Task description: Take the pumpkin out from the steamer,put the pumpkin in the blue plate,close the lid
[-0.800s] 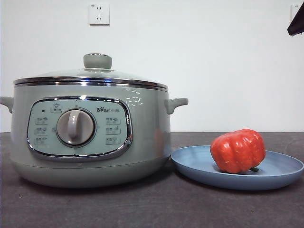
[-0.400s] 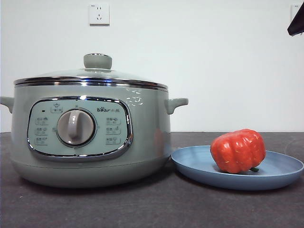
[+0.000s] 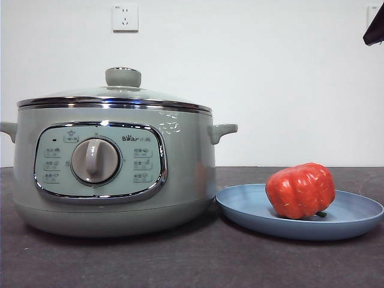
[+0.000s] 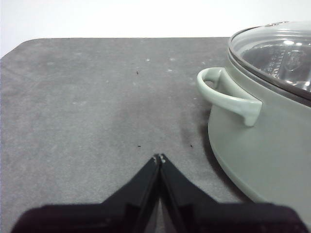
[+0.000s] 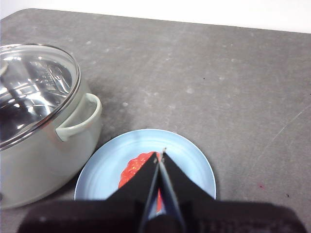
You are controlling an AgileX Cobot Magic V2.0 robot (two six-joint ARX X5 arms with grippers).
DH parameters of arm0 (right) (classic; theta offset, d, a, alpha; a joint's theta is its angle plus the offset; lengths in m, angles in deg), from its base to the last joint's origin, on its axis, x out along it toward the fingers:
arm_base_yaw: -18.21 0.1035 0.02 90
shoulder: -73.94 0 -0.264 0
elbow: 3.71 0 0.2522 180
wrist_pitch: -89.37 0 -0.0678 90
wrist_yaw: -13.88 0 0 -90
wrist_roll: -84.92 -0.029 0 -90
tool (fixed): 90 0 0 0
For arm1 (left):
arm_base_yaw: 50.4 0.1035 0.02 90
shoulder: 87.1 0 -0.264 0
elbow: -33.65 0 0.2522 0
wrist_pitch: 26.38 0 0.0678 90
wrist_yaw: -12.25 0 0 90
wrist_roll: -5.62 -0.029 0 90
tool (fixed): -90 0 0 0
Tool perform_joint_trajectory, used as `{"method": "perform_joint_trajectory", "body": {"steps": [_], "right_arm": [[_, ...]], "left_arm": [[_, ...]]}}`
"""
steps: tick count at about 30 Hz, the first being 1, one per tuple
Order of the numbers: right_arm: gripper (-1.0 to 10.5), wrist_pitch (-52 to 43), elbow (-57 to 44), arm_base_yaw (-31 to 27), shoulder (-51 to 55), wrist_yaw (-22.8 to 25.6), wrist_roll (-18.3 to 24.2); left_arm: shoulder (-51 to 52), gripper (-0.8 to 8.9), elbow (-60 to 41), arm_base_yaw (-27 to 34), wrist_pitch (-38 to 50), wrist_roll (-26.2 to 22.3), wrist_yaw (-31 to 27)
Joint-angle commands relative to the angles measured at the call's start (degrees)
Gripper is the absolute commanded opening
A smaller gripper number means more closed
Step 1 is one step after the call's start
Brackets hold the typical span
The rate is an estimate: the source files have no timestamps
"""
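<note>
Pumpkin (image 3: 300, 190) rests tipped on the blue plate (image 3: 354, 211), at the steamer's (image 3: 114, 174) 3 o'clock on the bench (image 4: 87, 107); the lid (image 3: 114, 96) sits seated. Both jobs look finished, so the left tool (image 4: 159, 158) and right tool (image 5: 160, 154) hang clenched, empty.

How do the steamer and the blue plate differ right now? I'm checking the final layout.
The steamer is tall, deep and sage green; the blue plate is shallow, wide and light blue. The steamer is shut under its glass lid, while the plate lies open with the pumpkin on it. The steamer has side handles and a dial; the plate is plain. Both are round and rest on the dark table, side by side.
</note>
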Motion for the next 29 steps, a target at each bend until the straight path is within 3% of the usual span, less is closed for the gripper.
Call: {"method": "perform_joint_trajectory", "body": {"steps": [1,26,29], "right_arm": [[-0.2,-0.11,-0.63,0.04,0.02,0.15,-0.59],[-0.2,-0.07,-0.63,0.04,0.02,0.15,-0.5],[-0.2,0.02,-0.61,0.04,0.07,5.68,4.94]], "left_arm": [[0.2,-0.03,-1.01,0.24,0.22,-0.07,-0.09],[0.17,-0.03,-1.01,0.24,0.22,-0.07,-0.07],[0.17,-0.03,-1.01,0.24,0.22,-0.07,-0.07]]}}
